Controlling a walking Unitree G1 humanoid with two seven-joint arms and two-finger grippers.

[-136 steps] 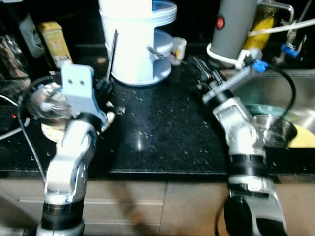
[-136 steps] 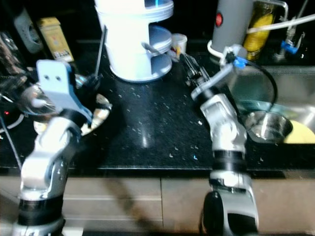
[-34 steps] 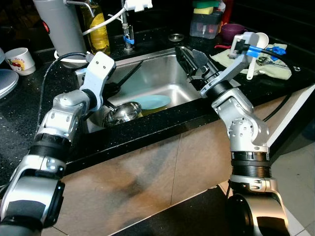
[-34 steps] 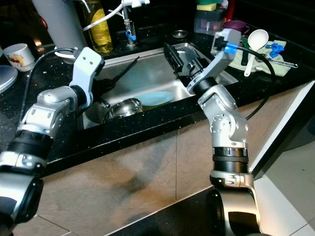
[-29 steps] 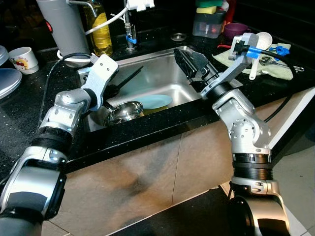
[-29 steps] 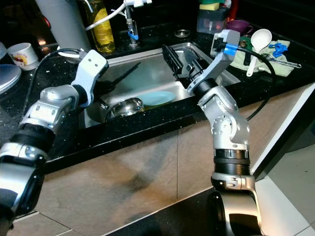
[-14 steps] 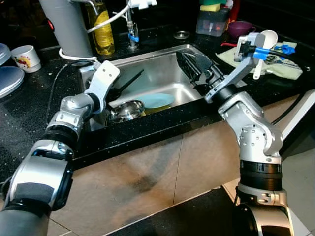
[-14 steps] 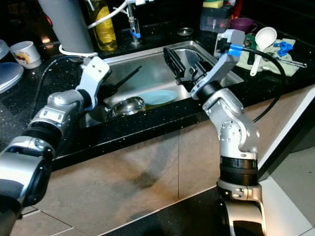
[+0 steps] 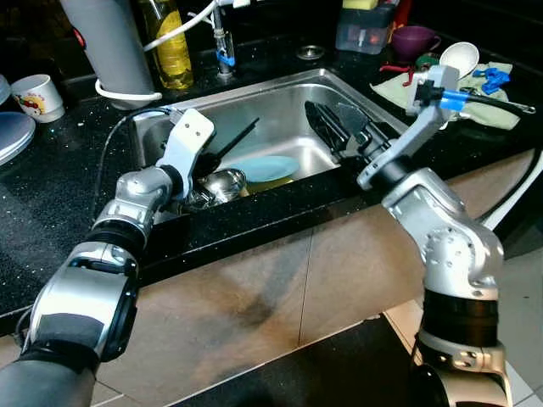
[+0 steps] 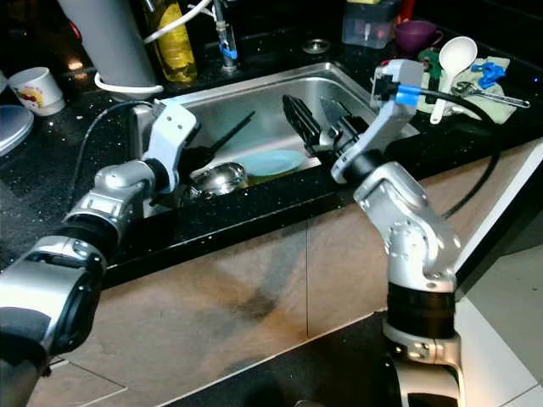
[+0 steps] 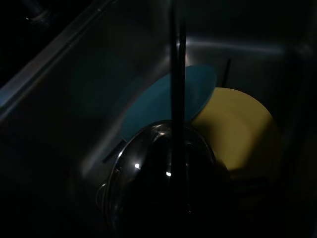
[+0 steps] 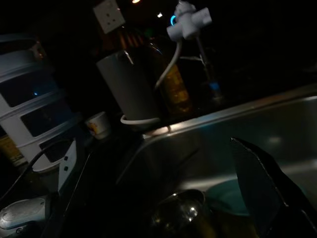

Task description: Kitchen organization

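Note:
A steel sink (image 9: 280, 102) is set in the black counter before me. In it lie a steel bowl (image 9: 222, 183), a blue plate (image 9: 265, 166) and a yellow plate (image 11: 237, 124) partly under both. My left gripper (image 9: 249, 129) reaches into the sink's left half, its thin black fingers (image 11: 176, 74) pressed together just above the bowl, holding a long, thin black utensil. My right gripper (image 10: 316, 119) hangs over the sink's right half with its fingers spread apart and empty.
Behind the sink stand a tap (image 9: 221, 47), a yellow bottle (image 9: 170, 42) and a grey cylinder (image 9: 97, 42). A white cup (image 9: 38, 93) sits at far left. Right of the sink lie a green cloth (image 9: 475, 85) with a white ladle (image 9: 462, 55), and a purple mug (image 9: 413, 38).
I have turned from the counter with the white rack to the sink. In the last second my left gripper has dropped closer to the bowl and my right gripper has sunk lower over the sink.

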